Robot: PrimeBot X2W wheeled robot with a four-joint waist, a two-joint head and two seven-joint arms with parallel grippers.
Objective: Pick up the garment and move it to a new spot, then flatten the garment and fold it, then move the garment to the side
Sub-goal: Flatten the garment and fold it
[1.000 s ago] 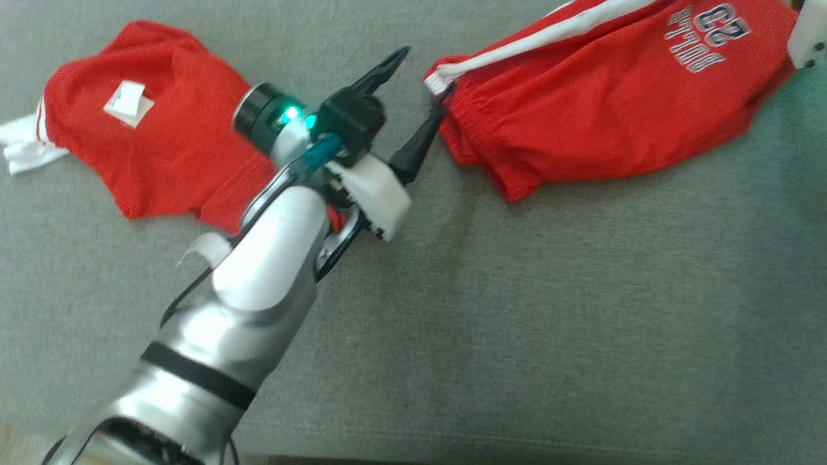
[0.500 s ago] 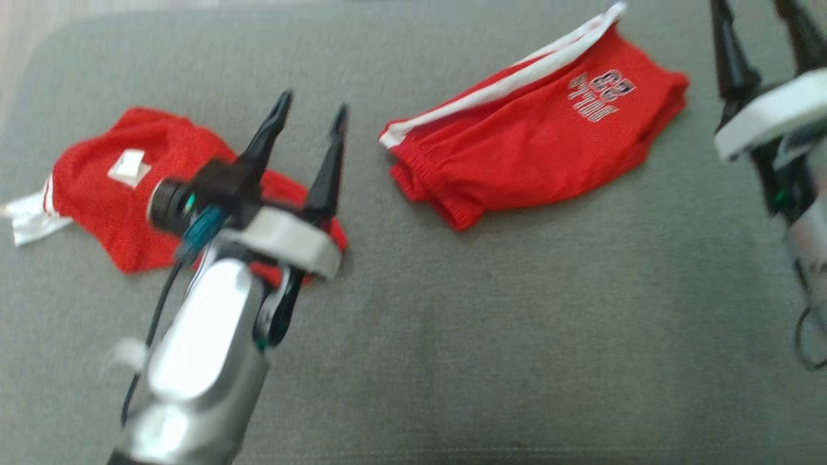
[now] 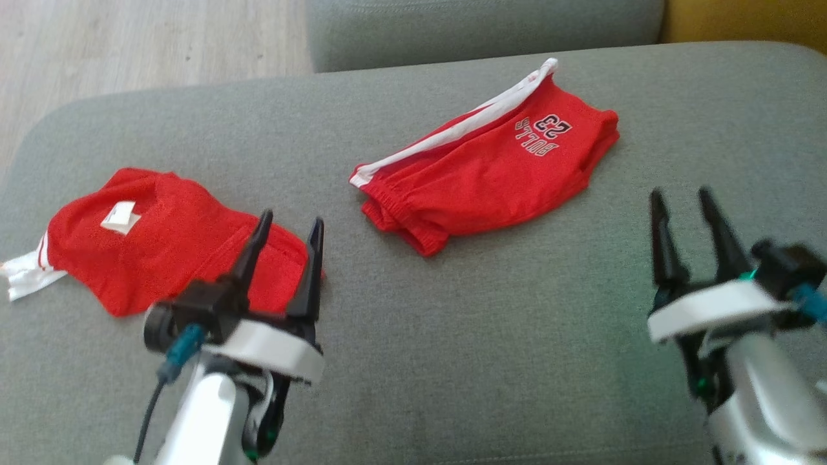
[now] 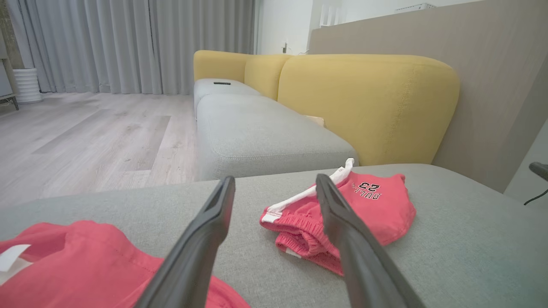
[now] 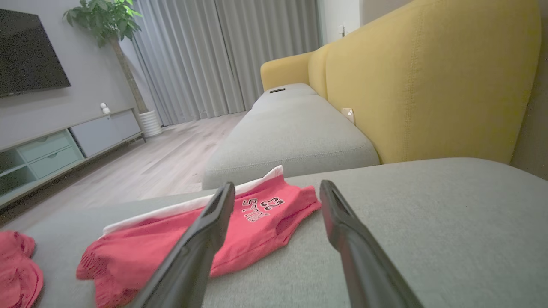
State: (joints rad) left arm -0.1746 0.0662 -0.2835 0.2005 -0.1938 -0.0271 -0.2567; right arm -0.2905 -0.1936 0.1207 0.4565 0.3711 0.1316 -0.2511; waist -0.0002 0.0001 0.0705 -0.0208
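Note:
A folded red garment (image 3: 491, 168) with a white side stripe and a "BULLS 23" print lies on the grey sofa cushion (image 3: 484, 336), right of centre. It also shows ahead of both wrist cameras: garment (image 4: 381, 209), garment (image 5: 257, 231). A second red garment (image 3: 155, 245) with a white tag lies crumpled at the left. My left gripper (image 3: 291, 223) hovers open over that piece's right edge, empty; its fingers (image 4: 214, 226) frame its red fabric. My right gripper (image 3: 680, 194) stands open and empty at the lower right, apart from the folded garment.
A yellow sofa back (image 4: 368, 102) rises behind the cushion, and another grey seat (image 4: 261, 132) continues beyond it. Wooden floor (image 3: 129, 45) lies past the cushion's far left edge. A TV cabinet (image 5: 64, 145) and a potted plant (image 5: 107, 25) stand across the room.
The head camera has risen and pulled back, so the whole picture shifted. My left gripper drew away from the folded garment's waistband toward the lower left. My right gripper rose into view, open.

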